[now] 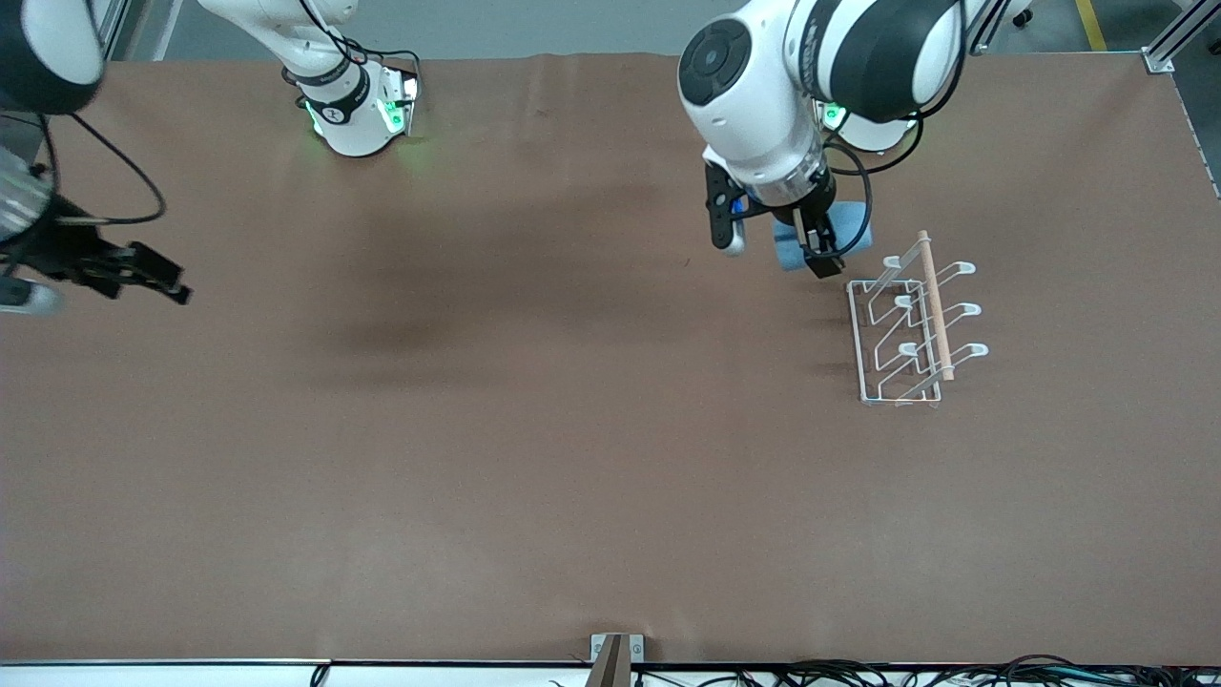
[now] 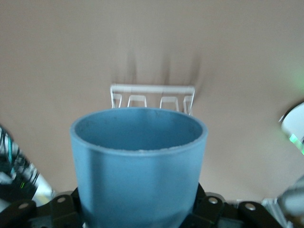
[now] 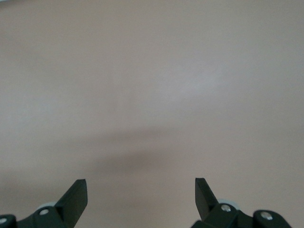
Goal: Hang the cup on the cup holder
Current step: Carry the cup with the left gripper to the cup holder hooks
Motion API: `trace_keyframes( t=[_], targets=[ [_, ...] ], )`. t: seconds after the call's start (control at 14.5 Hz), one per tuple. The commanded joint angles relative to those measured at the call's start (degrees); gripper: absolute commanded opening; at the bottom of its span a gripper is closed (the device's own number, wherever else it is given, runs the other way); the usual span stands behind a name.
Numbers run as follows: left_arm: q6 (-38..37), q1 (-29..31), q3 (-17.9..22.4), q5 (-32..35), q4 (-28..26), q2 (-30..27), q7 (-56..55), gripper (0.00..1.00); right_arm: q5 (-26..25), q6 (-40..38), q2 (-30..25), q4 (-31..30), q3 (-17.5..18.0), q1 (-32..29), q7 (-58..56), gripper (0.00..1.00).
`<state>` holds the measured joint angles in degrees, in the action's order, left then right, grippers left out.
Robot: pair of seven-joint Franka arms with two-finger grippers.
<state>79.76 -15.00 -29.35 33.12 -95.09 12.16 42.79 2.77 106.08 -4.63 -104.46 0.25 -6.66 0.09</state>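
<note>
My left gripper (image 1: pixel 818 250) is shut on the blue cup (image 1: pixel 794 250) and holds it in the air beside the cup holder (image 1: pixel 911 324), over the table toward the left arm's end. In the left wrist view the cup (image 2: pixel 138 166) fills the middle with its open mouth showing, and the white wire cup holder (image 2: pixel 153 97) stands past its rim. The cup holder is a white wire rack with loop-tipped prongs and a light wooden rod (image 1: pixel 936 303) across the top. My right gripper (image 1: pixel 143 277) is open and empty, moving at the right arm's end of the table; its fingertips (image 3: pixel 76 194) show over bare table.
The brown table (image 1: pixel 534 429) stretches wide around the rack. The arm bases (image 1: pixel 358 110) stand along the edge farthest from the front camera. Cables lie along the near edge (image 1: pixel 858 673).
</note>
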Motion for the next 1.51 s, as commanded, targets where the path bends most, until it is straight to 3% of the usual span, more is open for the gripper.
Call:
trace_keyframes(
  t=[0.0,0.21,0.41,0.55,1.03,1.45],
  targets=[
    [-0.04,-0.12,0.17,7.64,-7.72,-2.59,-0.34,0.0,-5.21,-4.63,-0.12,6.09,-1.91,0.33,-1.5,1.0],
    [-1.35,-0.12,0.17,13.88,-11.95,-1.97,-2.53,0.0,-5.75,-13.25,-0.03,13.63,-3.76,0.94,-1.32,1.0],
    [-4.77,-0.21,0.17,20.47,-12.4,1.27,-2.63,0.0,-4.96,-16.52,0.14,14.72,-5.07,2.25,-0.71,1.0],
    [-5.57,-0.12,0.17,24.52,-12.4,3.9,-2.71,0.0,-4.88,-16.78,0.41,16.38,-8.93,6.47,0.78,1.0],
    [-11.2,0.5,1.39,37.97,-12.22,14.37,-8.51,0.0,-4.52,-18.45,1.29,17.36,-7.19,4.02,0.53,1.0],
    [-11.82,0.41,3.68,43.96,-11.87,20.08,-12.64,0.0,-4.52,-18.89,1.37,19.02,-6.93,5.77,2.45,1.0]
  ],
)
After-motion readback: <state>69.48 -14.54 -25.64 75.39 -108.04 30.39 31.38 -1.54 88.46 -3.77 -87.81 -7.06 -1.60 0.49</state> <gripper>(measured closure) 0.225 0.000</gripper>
